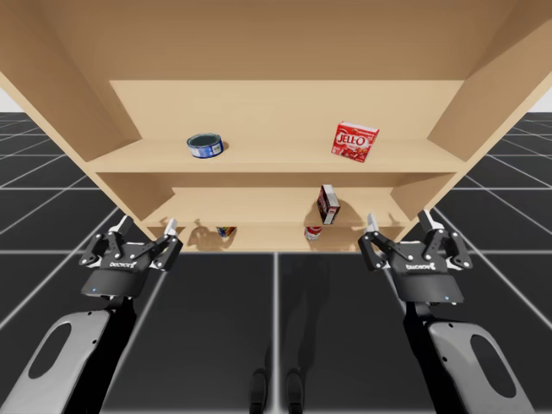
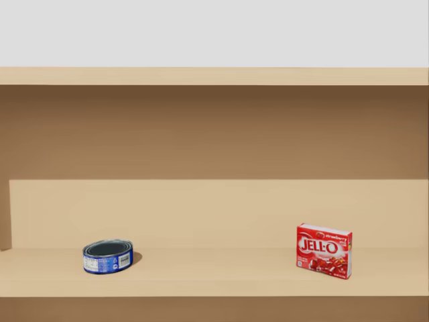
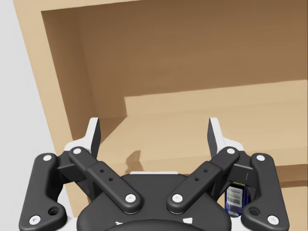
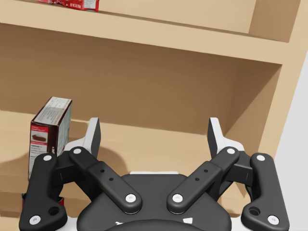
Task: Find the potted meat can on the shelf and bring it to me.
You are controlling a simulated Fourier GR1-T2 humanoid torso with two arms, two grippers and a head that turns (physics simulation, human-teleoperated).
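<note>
- Hands first: left hand has its fingers spread wide with nothing between them. The right hand is the same, spread and holding nothing.
- ok. shelf contents?
- The shelf has three levels.
  Top: a flat round blue can on the left, dark top face up. A red box stands on the right, well apart from it.
  Middle: a dark red box, upright, right of centre.
  Bottom: a red-and-white can below that box, and a small blue can further left.
- which one's the target?
- Best match is the small blue can. It's upright and taller than wide from what shows, with a blue body and a white barcode patch. It's mostly hidden. In the left wrist view the hand's linkage covers part of it. In the high view the board above cuts most of it off. I can't confirm the full shape.
- where is it vs the hands?
- Bottom level, left of centre, ahead of the left hand and just beside its right finger, not touching. It's well apart from the right hand.
- arm pose?
- Both arms reach forward. The hands are level with each other in front of the bottom board's edge, fingers pointing into the shelf. The left hand is near the shelf's left end and the right hand near its right end. The dark red box is ahead of the right hand, beside its left finger.
</note>
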